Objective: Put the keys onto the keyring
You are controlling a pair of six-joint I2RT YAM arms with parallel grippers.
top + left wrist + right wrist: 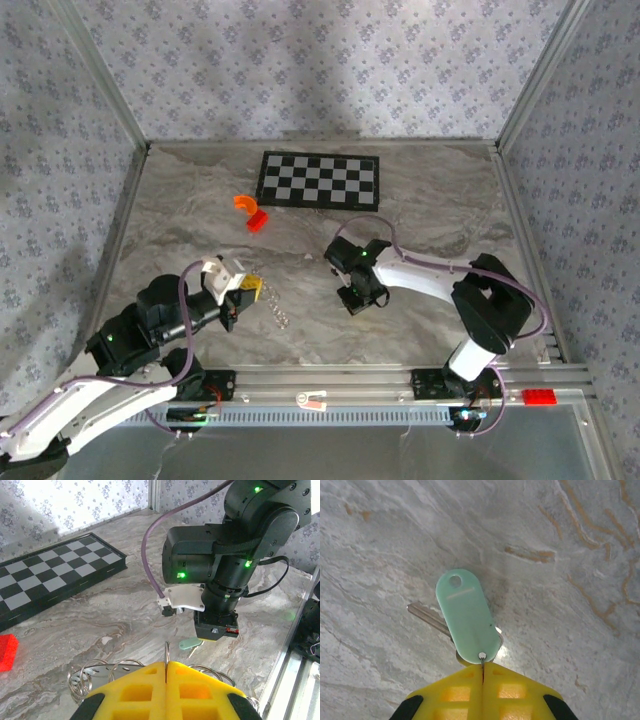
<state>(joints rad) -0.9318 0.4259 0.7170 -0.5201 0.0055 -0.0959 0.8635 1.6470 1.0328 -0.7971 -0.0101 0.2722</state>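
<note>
Left gripper [166, 679], bottom centre of the left wrist view, is pressing its yellow pads fully together and pinching a thin wire strand of the keyring [86, 678] in the seam. The rest of the keyring is hanging in silvery loops to the left and right of the pads in the air.

Right gripper [482, 676], bottom centre of the right wrist view, is also clamping fully closed, gripping the small wire loop at the lower end of the keys [466, 612]. The teal tag is pointing toward the upper left of the frame, with a metal blade [426, 617] showing from under it; whether it is touching the marble I cannot tell.

In the top view the two grippers are sitting apart at mid-frame, with the checkerboard [320, 180], orange piece [244, 203] and red piece [258, 222] lying above them
</note>
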